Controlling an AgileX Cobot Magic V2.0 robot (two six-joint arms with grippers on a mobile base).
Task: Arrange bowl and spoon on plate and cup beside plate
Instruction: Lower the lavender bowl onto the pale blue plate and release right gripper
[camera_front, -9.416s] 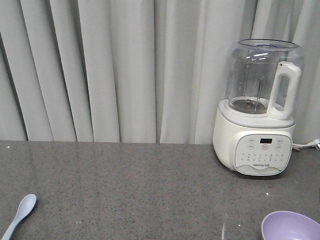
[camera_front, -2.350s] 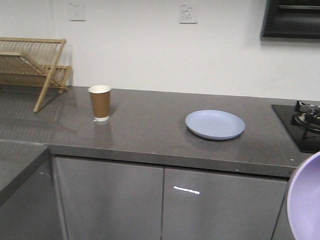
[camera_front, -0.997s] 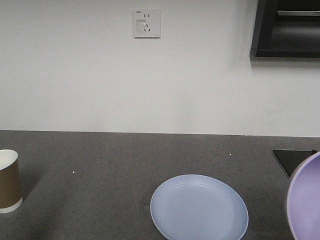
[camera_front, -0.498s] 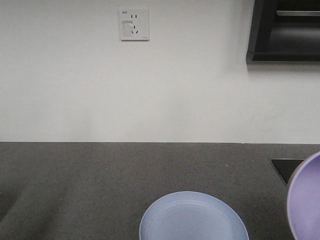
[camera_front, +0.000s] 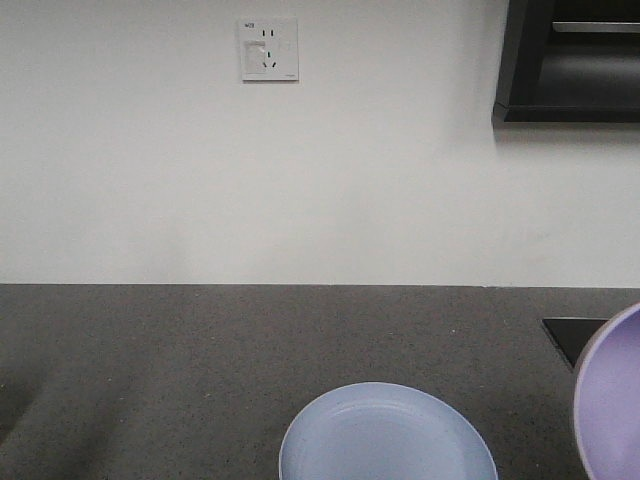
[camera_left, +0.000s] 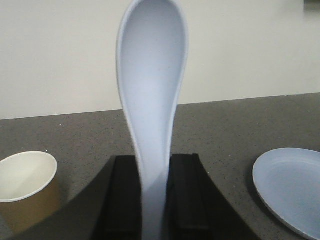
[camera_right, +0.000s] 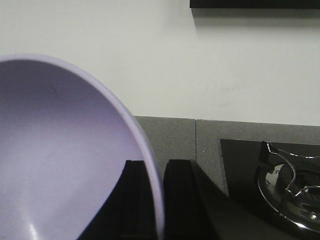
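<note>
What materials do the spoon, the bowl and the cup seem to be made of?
The spoon: probably plastic or melamine; pale blue, smooth, evenly coloured, with a soft sheen.
The bowl: likely a similar plastic; lavender, thin even rim, one small glossy highlight inside.
The cup: looks like paper; matte brown outside, white inside, rolled white rim.

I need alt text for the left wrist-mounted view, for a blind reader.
The left gripper holds the spoon upright by its handle, scoop on top. Behind it, on the grey counter, the cup stands at image left and the plate lies at image right.
</note>
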